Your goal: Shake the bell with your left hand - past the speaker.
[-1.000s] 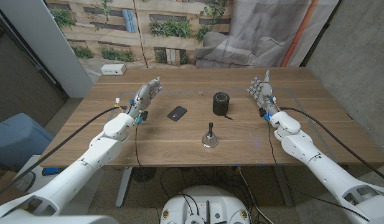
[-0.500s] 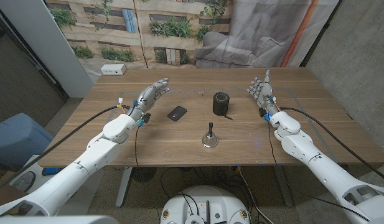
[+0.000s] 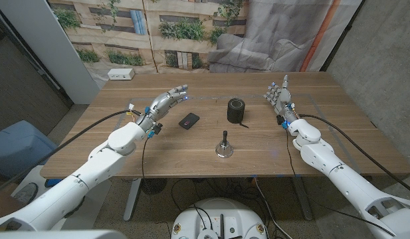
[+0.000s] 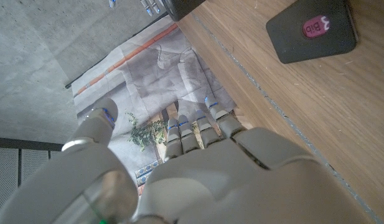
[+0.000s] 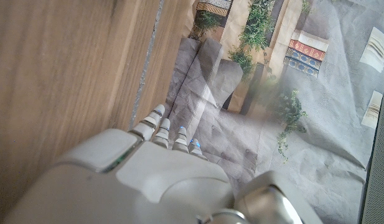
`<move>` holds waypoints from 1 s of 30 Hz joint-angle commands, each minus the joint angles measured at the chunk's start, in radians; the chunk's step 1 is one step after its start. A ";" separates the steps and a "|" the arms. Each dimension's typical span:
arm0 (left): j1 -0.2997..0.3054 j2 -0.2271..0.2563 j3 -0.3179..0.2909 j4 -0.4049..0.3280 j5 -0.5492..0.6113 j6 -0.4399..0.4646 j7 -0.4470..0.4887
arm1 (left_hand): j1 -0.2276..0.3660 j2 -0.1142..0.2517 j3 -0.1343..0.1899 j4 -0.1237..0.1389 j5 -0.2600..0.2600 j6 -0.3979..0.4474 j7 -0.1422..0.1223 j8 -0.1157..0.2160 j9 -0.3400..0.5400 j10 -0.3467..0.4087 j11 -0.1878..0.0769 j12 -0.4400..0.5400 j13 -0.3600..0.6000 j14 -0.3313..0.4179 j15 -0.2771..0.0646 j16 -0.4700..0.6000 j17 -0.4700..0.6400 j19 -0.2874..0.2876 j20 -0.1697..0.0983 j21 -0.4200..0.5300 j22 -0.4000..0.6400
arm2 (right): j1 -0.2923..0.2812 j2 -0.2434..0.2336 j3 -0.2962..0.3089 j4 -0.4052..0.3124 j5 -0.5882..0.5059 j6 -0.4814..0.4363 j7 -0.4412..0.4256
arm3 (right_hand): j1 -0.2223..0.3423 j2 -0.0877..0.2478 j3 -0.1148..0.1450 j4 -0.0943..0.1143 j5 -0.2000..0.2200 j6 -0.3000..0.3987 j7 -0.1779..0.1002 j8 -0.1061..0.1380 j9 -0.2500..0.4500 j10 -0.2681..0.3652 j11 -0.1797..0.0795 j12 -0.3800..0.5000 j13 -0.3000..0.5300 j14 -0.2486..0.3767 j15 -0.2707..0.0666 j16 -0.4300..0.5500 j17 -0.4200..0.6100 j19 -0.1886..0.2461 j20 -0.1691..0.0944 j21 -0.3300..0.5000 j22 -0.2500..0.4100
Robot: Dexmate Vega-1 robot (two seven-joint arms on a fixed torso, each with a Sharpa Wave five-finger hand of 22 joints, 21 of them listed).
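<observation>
A small metal bell [image 3: 222, 147] with a dark upright handle stands on the wooden table [image 3: 258, 143], in front of the black cylindrical speaker [image 3: 236, 109]. My left hand [image 3: 166, 103] hovers over the table's left half, fingers apart and stretched toward the middle, holding nothing. It is left of a black phone [image 3: 189, 120], which the left wrist view shows as a dark slab with a red mark [image 4: 312, 28] beyond my own left hand [image 4: 198, 168]. My right hand [image 3: 278, 94] is held level at the table's right, fingers pointing to the back and empty; the right wrist view shows it [image 5: 160, 168] over the wood.
A white power strip [image 3: 121, 74] lies at the table's far left corner. A cable runs from the speaker toward the front. A printed backdrop and grey cloth hang behind the table. A blue bin [image 3: 18, 147] stands on the floor to the left.
My left hand has swung rightward, toward the phone and the middle of the table, its fingers now pointing more sideways. My right hand, the bell and the speaker have stayed put.
</observation>
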 commanded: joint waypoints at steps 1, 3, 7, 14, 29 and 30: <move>0.011 0.036 0.020 -0.053 0.046 -0.031 -0.049 | 0.023 -0.006 -0.002 0.001 -0.001 0.017 -0.001 0.011 0.001 0.010 -0.004 0.006 0.005 0.011 -0.057 0.005 0.002 0.010 -0.002 0.000 0.002 | 0.002 0.001 -0.001 0.004 0.000 0.001 0.002 | 0.003 0.097 -0.006 -0.001 0.003 -0.009 0.001 0.005 0.003 -0.010 -0.003 0.005 0.005 -0.006 0.002 0.004 0.004 0.005 0.000 0.005 0.003; 0.015 0.042 0.021 -0.061 0.046 -0.031 -0.056 | 0.030 -0.011 -0.002 0.001 -0.001 0.015 -0.001 0.010 0.001 0.009 -0.002 0.004 0.005 0.010 -0.057 0.003 0.002 0.011 -0.001 -0.001 0.002 | 0.002 0.001 -0.001 0.004 0.000 0.001 0.002 | 0.003 0.097 -0.006 -0.001 0.003 -0.008 0.001 0.006 0.003 -0.010 -0.003 0.004 0.005 -0.006 0.004 0.004 0.004 0.005 0.001 0.005 0.003; 0.028 0.054 0.020 -0.075 0.056 -0.037 -0.059 | 0.044 -0.020 -0.003 0.001 -0.001 0.021 0.004 0.011 0.001 0.013 -0.003 0.003 0.005 0.007 -0.063 0.000 0.002 0.012 -0.001 -0.003 0.001 | 0.001 0.001 0.000 0.002 0.000 0.001 0.002 | 0.003 0.097 -0.006 -0.001 0.003 -0.008 0.001 0.006 0.003 -0.009 -0.002 0.005 0.005 -0.006 0.003 0.004 0.004 0.005 0.001 0.005 0.003; 0.049 0.069 0.028 -0.100 0.070 -0.037 -0.069 | 0.098 -0.057 -0.007 0.002 -0.002 0.051 -0.002 0.017 0.000 0.033 -0.009 0.000 0.003 0.030 -0.091 0.003 0.001 0.014 -0.015 -0.011 0.000 | 0.000 0.001 0.000 0.001 0.000 0.000 0.001 | 0.003 0.097 -0.006 -0.001 0.003 -0.009 0.000 0.005 0.003 -0.010 -0.001 0.005 0.005 -0.007 0.002 0.003 0.004 0.005 0.001 0.005 0.003; 0.015 0.058 0.105 -0.089 0.126 -0.076 -0.158 | 0.138 -0.085 -0.011 0.002 -0.002 0.054 0.002 0.014 0.000 0.041 -0.002 -0.004 0.002 0.039 -0.094 0.000 0.000 0.007 -0.017 -0.017 -0.001 | 0.001 0.001 -0.001 0.002 0.000 0.000 0.001 | 0.003 0.097 -0.006 -0.001 0.003 -0.009 0.000 0.005 0.003 -0.010 -0.002 0.005 0.005 -0.006 0.002 0.004 0.004 0.005 0.001 0.005 0.003; 0.010 0.055 0.112 -0.085 0.132 -0.083 -0.167 | 0.142 -0.087 -0.012 0.002 -0.002 0.055 0.002 0.014 0.000 0.042 -0.003 -0.004 0.002 0.039 -0.095 0.000 0.000 0.007 -0.018 -0.017 -0.001 | 0.001 0.001 -0.001 0.002 0.000 0.000 0.001 | 0.003 0.097 -0.006 -0.001 0.003 -0.009 0.001 0.006 0.003 -0.010 -0.002 0.005 0.005 -0.006 0.002 0.004 0.004 0.005 0.000 0.005 0.003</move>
